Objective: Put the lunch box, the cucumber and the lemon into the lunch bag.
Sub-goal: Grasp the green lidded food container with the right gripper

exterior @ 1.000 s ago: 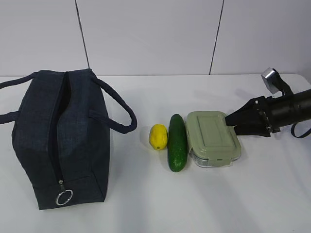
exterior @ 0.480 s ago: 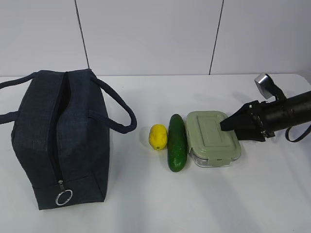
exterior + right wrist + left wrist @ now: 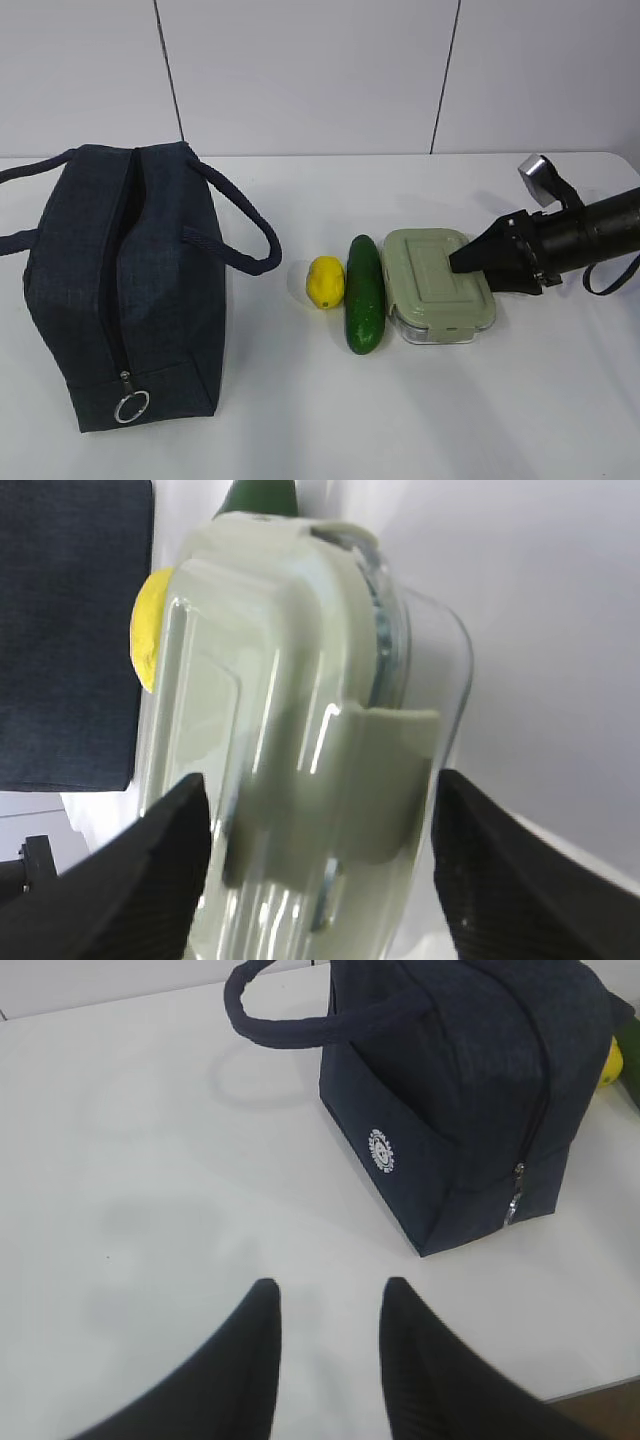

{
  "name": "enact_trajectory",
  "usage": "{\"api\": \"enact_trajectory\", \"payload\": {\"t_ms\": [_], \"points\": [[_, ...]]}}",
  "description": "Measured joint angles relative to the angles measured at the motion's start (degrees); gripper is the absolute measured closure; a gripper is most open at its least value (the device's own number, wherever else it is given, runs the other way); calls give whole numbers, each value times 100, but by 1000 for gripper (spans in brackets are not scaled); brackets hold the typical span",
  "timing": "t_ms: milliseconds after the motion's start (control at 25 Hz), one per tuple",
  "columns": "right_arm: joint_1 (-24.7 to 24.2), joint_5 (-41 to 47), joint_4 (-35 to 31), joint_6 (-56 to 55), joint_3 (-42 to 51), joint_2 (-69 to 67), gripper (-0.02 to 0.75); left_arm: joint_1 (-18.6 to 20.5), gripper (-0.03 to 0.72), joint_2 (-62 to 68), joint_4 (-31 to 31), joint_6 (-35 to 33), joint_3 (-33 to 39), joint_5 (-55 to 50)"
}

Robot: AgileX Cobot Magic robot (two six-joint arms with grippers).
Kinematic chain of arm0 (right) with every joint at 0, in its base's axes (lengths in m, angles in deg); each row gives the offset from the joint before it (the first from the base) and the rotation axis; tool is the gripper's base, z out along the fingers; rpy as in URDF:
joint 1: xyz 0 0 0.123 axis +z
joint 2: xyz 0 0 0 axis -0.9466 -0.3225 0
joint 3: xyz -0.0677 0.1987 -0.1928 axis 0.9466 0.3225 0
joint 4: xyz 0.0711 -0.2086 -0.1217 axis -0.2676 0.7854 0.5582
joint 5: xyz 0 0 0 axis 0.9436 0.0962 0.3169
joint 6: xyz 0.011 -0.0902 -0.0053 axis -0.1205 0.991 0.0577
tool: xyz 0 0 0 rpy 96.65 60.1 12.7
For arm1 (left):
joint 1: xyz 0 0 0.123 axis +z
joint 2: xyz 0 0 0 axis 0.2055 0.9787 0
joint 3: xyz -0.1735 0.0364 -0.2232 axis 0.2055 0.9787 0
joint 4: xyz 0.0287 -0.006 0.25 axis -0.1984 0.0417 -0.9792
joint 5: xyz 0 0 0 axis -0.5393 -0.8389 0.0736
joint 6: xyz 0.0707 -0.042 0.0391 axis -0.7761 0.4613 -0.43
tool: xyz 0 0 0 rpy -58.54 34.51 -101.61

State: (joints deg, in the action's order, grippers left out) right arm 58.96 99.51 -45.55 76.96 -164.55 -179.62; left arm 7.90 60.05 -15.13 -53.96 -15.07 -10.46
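The lunch box (image 3: pixel 438 286), clear with a pale green lid, lies right of centre, beside the dark green cucumber (image 3: pixel 365 293) and the yellow lemon (image 3: pixel 325 281). The navy lunch bag (image 3: pixel 125 280) stands at the left, its top zipper open, ring pull at the front. My right gripper (image 3: pixel 455 262) is open at the box's right end, one finger above the lid; the right wrist view shows its fingers astride the lunch box (image 3: pixel 300 760), with the lemon (image 3: pixel 150 630) and cucumber (image 3: pixel 258 495) behind. My left gripper (image 3: pixel 325 1295) is open and empty over bare table, near the bag (image 3: pixel 470 1090).
The white table (image 3: pixel 330 420) meets a white panelled wall behind. The bag's loop handles (image 3: pixel 240 225) stick out to both sides. The left arm is out of the exterior view.
My right gripper has moved left along the table until its open fingers reach around the right end of the lunch box. Nothing else has moved.
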Motion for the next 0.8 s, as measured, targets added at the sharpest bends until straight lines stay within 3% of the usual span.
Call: {"api": "enact_trajectory", "payload": {"t_ms": [800], "points": [[11,0,100,-66,0,0,237,0,445,0,0,0,0,0]]}}
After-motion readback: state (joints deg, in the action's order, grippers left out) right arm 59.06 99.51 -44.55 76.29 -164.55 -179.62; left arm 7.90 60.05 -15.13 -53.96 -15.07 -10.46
